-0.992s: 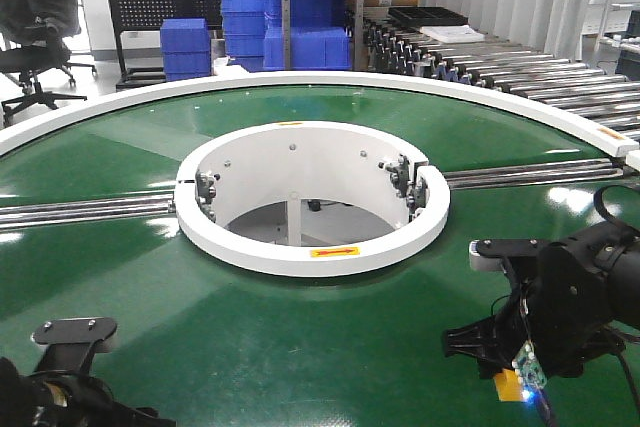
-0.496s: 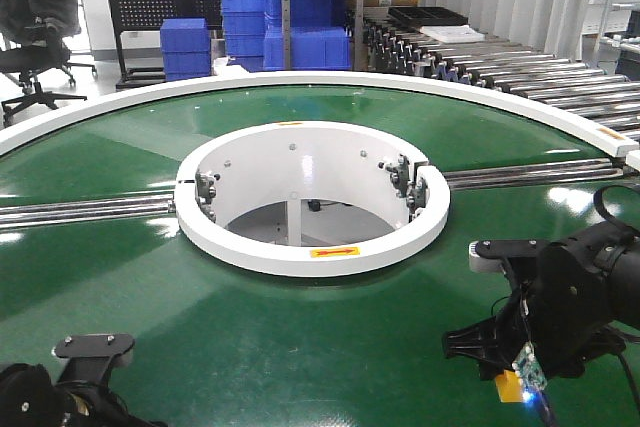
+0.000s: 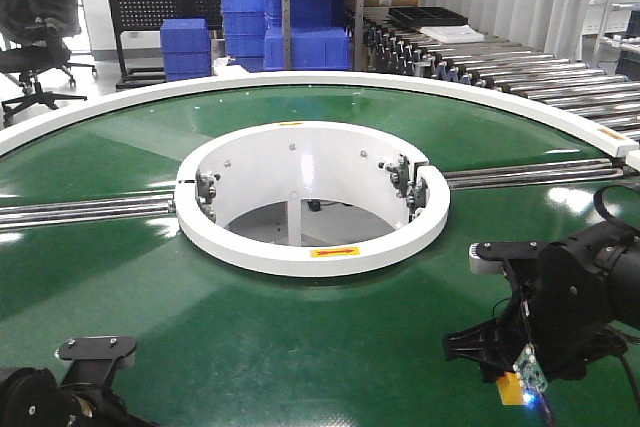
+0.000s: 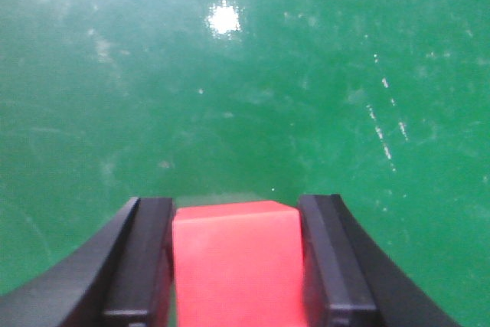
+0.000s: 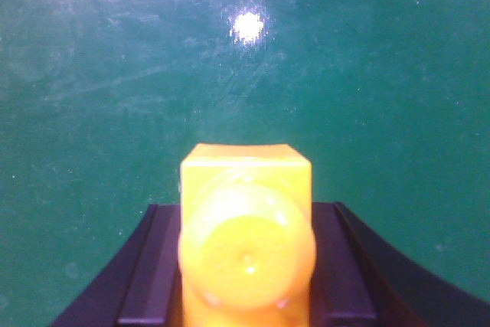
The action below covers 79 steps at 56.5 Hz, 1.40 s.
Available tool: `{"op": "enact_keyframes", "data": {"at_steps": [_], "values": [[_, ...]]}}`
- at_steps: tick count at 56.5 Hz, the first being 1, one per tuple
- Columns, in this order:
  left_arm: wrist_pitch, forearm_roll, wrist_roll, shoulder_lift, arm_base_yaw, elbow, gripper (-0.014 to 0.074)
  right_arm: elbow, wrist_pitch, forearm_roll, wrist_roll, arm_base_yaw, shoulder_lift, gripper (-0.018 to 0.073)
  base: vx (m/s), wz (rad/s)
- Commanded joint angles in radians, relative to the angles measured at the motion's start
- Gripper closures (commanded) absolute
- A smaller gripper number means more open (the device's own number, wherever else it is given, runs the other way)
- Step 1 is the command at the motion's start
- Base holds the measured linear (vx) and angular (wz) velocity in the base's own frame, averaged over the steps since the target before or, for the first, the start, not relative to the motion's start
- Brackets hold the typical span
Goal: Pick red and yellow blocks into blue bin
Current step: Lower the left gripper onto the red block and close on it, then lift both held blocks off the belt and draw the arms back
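Observation:
A red block (image 4: 236,266) fills the gap between my left gripper's (image 4: 236,206) black fingers, which are shut on it just above the green surface. In the front view that gripper (image 3: 75,387) sits at the bottom left corner, and the red block is hidden there. My right gripper (image 5: 246,208) is shut on a yellow block (image 5: 246,227), whose round stud faces the camera. From the front, the right gripper (image 3: 505,367) hangs low at the lower right with the yellow block (image 3: 509,387) showing beneath it. The blue bin is out of view.
Both arms work over a round green turntable (image 3: 300,337) with a white ring hub (image 3: 315,252) open in its middle and steel rails (image 3: 80,210) crossing it. Stacked blue crates (image 3: 245,22) and a roller conveyor (image 3: 520,67) stand behind it.
My left arm has shifted a little to the right and lower in the front view. The right arm and its yellow block have barely moved.

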Motion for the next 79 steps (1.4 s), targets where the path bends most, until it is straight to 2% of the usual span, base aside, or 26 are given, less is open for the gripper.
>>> {"op": "enact_keyframes", "data": {"at_steps": [1, 10, 18, 35, 43, 53, 60, 69, 79], "values": [[-0.025, -0.005, 0.011, -0.047, -0.005, -0.030, 0.0606, -0.032, -0.028, -0.022, -0.014, -0.001, -0.064, 0.0570, 0.00, 0.00], [0.009, -0.005, 0.057, -0.118, -0.005, -0.030, 0.0603, -0.032, -0.023, -0.023, -0.052, -0.001, -0.127, 0.0570, 0.00, 0.00], [0.024, -0.005, 0.089, -0.252, -0.005, -0.030, 0.0600, -0.028, -0.002, -0.023, -0.064, -0.001, -0.221, 0.0570, 0.00, 0.00], [0.064, -0.006, 0.177, -0.679, -0.005, -0.030, 0.0597, -0.005, -0.021, -0.022, -0.094, -0.001, -0.506, 0.0570, 0.00, 0.00], [0.078, -0.006, 0.183, -0.873, -0.005, -0.027, 0.0597, 0.138, -0.103, -0.022, -0.094, -0.001, -0.702, 0.0570, 0.00, 0.00], [0.137, -0.006, 0.210, -1.085, -0.005, -0.018, 0.0597, 0.408, -0.212, -0.026, -0.094, -0.001, -1.023, 0.0570, 0.00, 0.00], [0.115, -0.009, 0.215, -1.211, -0.005, 0.062, 0.0597, 0.566, -0.252, -0.033, -0.094, -0.001, -1.273, 0.0570, 0.00, 0.00], [0.066, -0.048, 0.205, -1.286, -0.005, 0.177, 0.0597, 0.673, -0.243, -0.035, -0.093, -0.001, -1.501, 0.0570, 0.00, 0.00], [0.009, -0.095, 0.205, -1.292, -0.005, 0.211, 0.0597, 0.716, -0.241, -0.037, -0.093, -0.001, -1.564, 0.0570, 0.00, 0.00]]}}
